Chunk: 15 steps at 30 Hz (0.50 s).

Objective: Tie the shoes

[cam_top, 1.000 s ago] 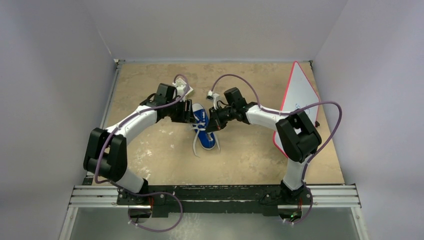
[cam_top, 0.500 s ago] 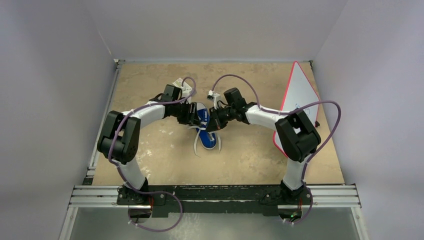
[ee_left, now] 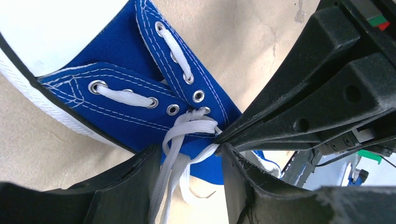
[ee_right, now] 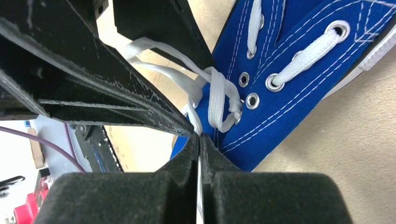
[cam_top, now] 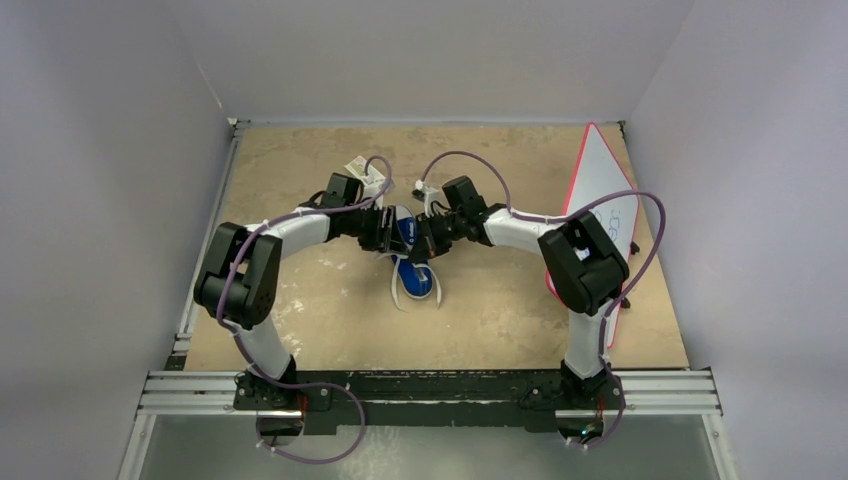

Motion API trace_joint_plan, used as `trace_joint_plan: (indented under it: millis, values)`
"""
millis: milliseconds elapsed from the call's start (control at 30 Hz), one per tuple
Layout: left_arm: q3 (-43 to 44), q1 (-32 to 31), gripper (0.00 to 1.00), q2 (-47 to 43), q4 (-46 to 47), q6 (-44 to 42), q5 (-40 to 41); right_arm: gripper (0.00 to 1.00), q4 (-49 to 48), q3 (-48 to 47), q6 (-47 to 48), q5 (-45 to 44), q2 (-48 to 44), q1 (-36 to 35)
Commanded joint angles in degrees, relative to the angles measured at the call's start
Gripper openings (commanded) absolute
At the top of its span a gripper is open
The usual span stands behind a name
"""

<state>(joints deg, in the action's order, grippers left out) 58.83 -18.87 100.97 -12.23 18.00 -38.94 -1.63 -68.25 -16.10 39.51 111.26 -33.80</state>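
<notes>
No readable text anywhere; blue marks (cam_top: 598,214) on the white board (cam_top: 598,175) are illegible.

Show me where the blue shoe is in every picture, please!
Top external: the blue shoe lies mid-picture on the table, between the left claw and the right claw.
Left wrist: the blue shoe fills the upper left.
Right wrist: the blue shoe fills the upper right.
Shared landmark: the white laces, knotted by the eyelets, one pinched in the right claw.
</notes>
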Motion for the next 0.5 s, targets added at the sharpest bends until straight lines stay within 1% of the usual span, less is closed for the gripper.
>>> trace_joint_plan:
  millis: [0, 67, 167, 367, 467]
  values:
    - [-0.64, -0.02, 0.5, -1.01, 2.87, 0.75, -3.53, 0.0, -4.19, -0.95, -2.87, -1.8, -1.31, -0.13]
    - [-0.51, -0.02, 0.49, -0.97, 2.41, 0.32, -3.32, 0.0, -5.46, -0.27, -3.62, -2.33, -1.79, -0.14]
    - [-0.08, -0.02, 0.41, -0.9, 1.44, -0.34, -2.66, 0.0, -5.74, -0.13, -3.97, -3.23, -2.09, -0.16]
    - [0.21, -0.02, 0.32, -0.52, 0.94, -0.64, -2.73, 0.0, -6.27, -0.19, -4.37, -3.39, -2.0, -0.11]
    - [0.46, -0.02, 0.21, -0.28, 0.7, -0.6, -2.19, 0.0, -6.93, 0.16, -4.54, -3.23, -2.05, -0.13]
